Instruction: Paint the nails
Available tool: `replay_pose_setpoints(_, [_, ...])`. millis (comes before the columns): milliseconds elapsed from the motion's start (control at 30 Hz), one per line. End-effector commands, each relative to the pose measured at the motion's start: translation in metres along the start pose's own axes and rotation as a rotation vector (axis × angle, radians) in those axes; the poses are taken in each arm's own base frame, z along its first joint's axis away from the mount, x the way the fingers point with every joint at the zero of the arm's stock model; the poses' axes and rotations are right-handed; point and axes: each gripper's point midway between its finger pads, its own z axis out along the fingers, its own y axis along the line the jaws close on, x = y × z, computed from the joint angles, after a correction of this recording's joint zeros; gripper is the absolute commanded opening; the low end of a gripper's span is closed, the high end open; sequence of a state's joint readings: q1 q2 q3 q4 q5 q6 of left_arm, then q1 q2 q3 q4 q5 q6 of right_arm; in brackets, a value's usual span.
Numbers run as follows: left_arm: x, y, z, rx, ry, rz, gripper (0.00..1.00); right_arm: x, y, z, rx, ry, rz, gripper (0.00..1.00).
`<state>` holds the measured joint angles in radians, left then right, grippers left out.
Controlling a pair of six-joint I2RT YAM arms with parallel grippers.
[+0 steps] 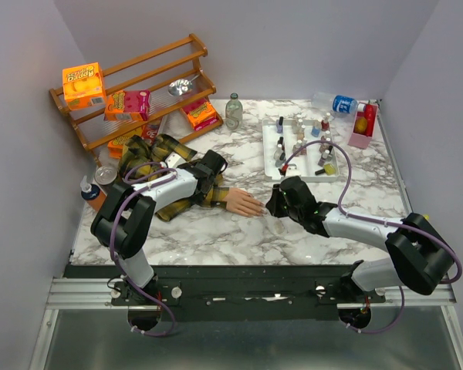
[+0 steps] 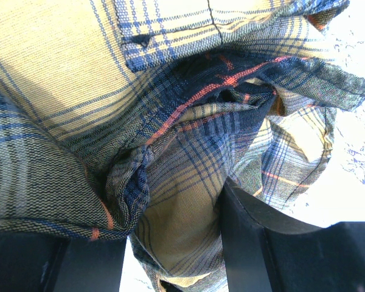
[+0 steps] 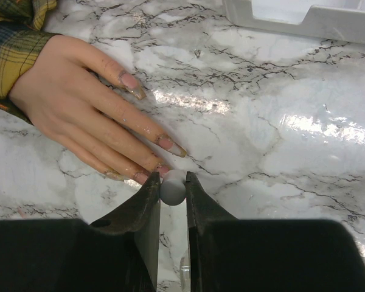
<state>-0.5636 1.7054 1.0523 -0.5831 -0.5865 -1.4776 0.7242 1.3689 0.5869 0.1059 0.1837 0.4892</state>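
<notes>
Pinching a small grey cap (image 3: 173, 188), the right gripper (image 3: 172, 181) has its fingers drawn in narrow, right up against the nearest of the nails (image 3: 165, 142) on the mannequin hand (image 3: 73, 103). That hand lies flat on the marble table (image 1: 239, 231). Over on the other side, the left gripper (image 2: 164, 234) is clamped on the bunched plaid sleeve (image 2: 79, 79).

Lettering on orange boxes (image 1: 83, 83) on the rack (image 1: 162, 52), blue bottle label (image 1: 344, 103), all too blurred to read
</notes>
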Motion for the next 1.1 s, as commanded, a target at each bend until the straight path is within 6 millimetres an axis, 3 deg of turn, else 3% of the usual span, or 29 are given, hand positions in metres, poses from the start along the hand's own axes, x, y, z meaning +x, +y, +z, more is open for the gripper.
replay_pose_setpoints(0, [0.007,0.014,0.009,-0.035,0.029,0.026,0.49,0.003,-0.010,-0.002,0.040,0.002,0.002,0.01])
replay_pose_setpoints(800, [0.007,0.014,0.009,-0.036,0.028,0.027,0.49,0.002,-0.018,-0.006,0.072,-0.004,-0.006,0.01])
replay_pose_setpoints(900, [0.007,0.014,0.008,-0.035,0.029,0.026,0.49,-0.003,-0.017,-0.008,0.067,-0.017,-0.008,0.01])
replay_pose_setpoints(1067, [0.007,0.013,0.008,-0.033,0.029,0.025,0.49,-0.027,-0.015,-0.020,0.066,-0.079,-0.020,0.01])
